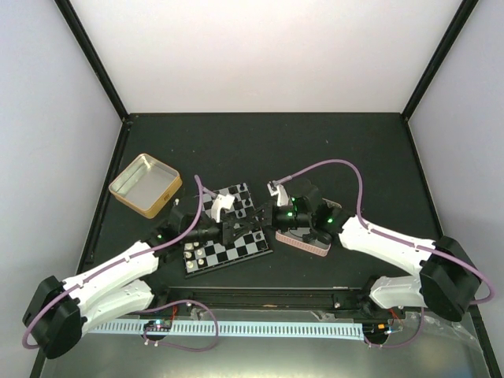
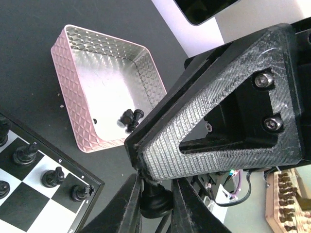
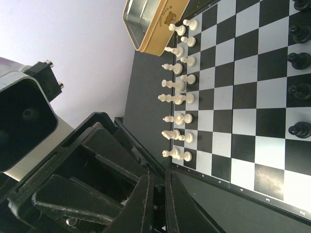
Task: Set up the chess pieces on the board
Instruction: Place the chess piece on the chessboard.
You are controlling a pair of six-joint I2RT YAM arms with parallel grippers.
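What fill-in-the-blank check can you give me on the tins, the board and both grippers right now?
1. The loose pieces lying in the pink tin are ____.
2. The white pieces stand along the side of the board that faces the ____ tin.
3. The left gripper is closed on a black piece, and the right gripper has its jaws ____.
Missing words: black; gold; shut.

The board (image 3: 243, 97) is a flat square with black and pale checks. Cream-white pieces (image 3: 177, 85) stand in two rows along one edge of the board. Black pieces (image 3: 299, 60) stand along the edge across from them. Two more black pieces (image 2: 132, 118) lie just off the board, inside a pink tin (image 2: 65, 82). One black piece (image 2: 154, 203) is pinched in the left gripper (image 2: 156, 191), past the board's corner
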